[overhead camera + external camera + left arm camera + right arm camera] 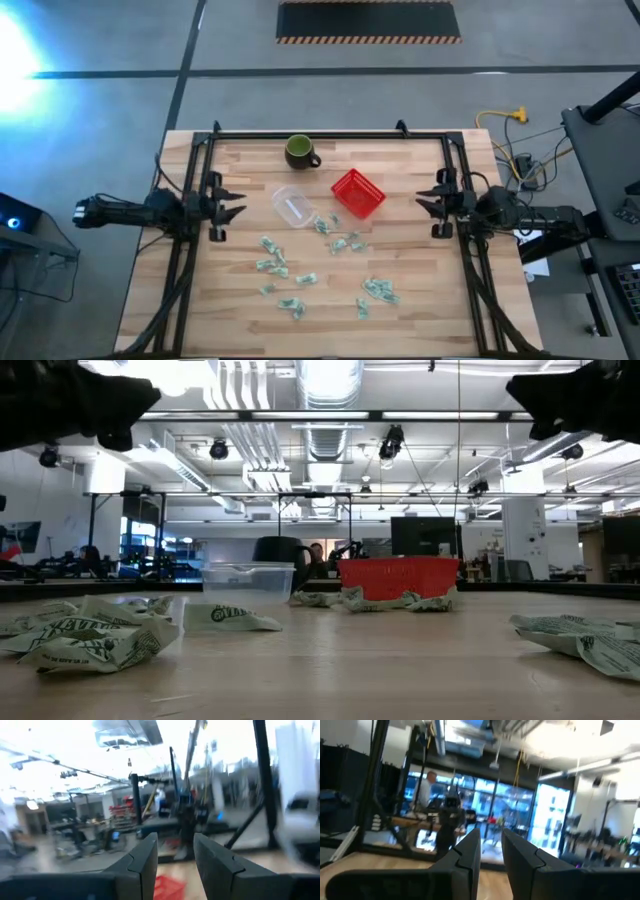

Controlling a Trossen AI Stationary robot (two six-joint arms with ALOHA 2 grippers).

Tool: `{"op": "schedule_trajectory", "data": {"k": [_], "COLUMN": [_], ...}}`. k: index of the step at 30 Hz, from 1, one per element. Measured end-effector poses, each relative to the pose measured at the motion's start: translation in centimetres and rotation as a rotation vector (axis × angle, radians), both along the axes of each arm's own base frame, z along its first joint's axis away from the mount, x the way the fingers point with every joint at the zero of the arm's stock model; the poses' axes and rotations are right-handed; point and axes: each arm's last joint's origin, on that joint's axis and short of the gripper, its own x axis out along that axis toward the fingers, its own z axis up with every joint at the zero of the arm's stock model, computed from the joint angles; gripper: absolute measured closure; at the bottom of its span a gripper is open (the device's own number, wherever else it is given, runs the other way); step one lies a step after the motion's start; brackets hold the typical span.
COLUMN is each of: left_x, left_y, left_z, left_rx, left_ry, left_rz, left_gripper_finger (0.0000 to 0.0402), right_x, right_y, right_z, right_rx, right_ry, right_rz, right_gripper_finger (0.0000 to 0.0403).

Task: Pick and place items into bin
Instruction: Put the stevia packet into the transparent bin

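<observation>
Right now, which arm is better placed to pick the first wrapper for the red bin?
Slightly the left, I'd judge. Both pincers, left and right, wait at the table's edges, but several wrappers lie nearer the left.

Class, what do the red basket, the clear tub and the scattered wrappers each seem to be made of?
Red basket: probably moulded plastic, its walls an open lattice in the low view. Clear tub: likely thin transparent plastic, the tabletop visible through it. Wrappers: seemingly printed paper or film, matte, heavily creased.
</observation>
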Motion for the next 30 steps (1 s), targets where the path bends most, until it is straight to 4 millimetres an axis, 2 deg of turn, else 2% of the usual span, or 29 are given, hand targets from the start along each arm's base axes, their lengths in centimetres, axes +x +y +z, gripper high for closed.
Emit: {"op": "schedule_trajectory", "data": {"k": [2,6,8,11,15,18,21,30], "left_x": [0.0,0.1,0.2,0.3,0.5,1.0,1.5,3.5], "left_y": [0.0,0.1,0.2,0.4,0.4,0.0,-0.2,-2.3], "left_z": [0.1,-0.1,-0.2,-0.3,-0.6,-1.9,-3.0,-2.3], "left_rx": [-0.048,-0.006,-0.006,0.001,-0.012,0.009,0.016,0.148], "left_ry": [-0.013,0.010,0.025,0.042,0.074,0.212,0.366,0.599], "left_rz": [-0.015,0.021,0.067,0.136,0.136,0.052,0.011,-0.112], "left_gripper_finger": [0.0291,0.0291,0.0291,0.0291,0.0291,0.0291,0.0291,0.0291], "right_x": [0.0,0.3,0.6,0.7,1.0,1.2,1.7,3.2], "right_y": [0.0,0.0,0.0,0.0,0.4,0.9,1.5,3.0], "right_z": [0.0,-1.1,-1.8,-1.9,-1.6,-1.4,-1.5,-2.4], "right_rx": [0.047,0.265,0.266,0.260,0.260,0.306,0.316,0.339], "right_ry": [0.000,0.096,0.172,0.188,0.179,0.188,0.213,0.285], "right_rz": [0.018,0.081,0.068,0.072,0.189,0.339,0.402,0.366], "right_gripper_finger": [0.0335,0.0335,0.0335,0.0335,0.0335,0.0335,0.0335,0.0335]}}
